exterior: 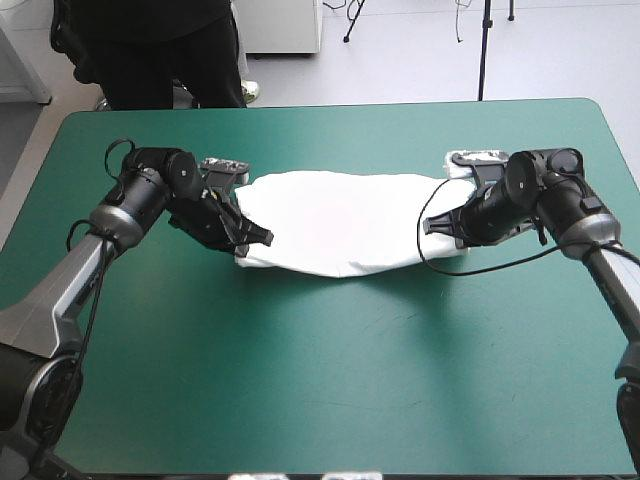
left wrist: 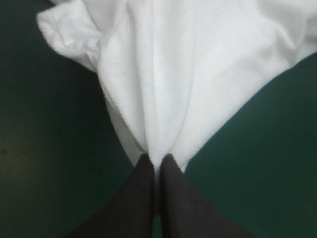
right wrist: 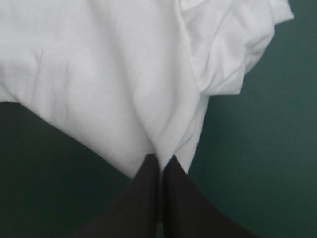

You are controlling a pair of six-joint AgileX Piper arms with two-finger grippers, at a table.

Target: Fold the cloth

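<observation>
White T-shirt [exterior: 340, 225] held up over teal-green counter [exterior: 320, 380], centre toward 12 o'clock. Left gripper [exterior: 258, 238] clamped on its 9 o'clock end, right gripper [exterior: 440, 228] on its 3 o'clock end. Likely light, soft, limp; would sag mid-span, so corner holds suit.

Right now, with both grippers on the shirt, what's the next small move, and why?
Probably lower both ends together: the left gripper and right gripper are each shut on one end of the T-shirt, which is held up above the table.

Robot lab: teal-green table [exterior: 330, 400], pale floor [exterior: 410, 60]
</observation>
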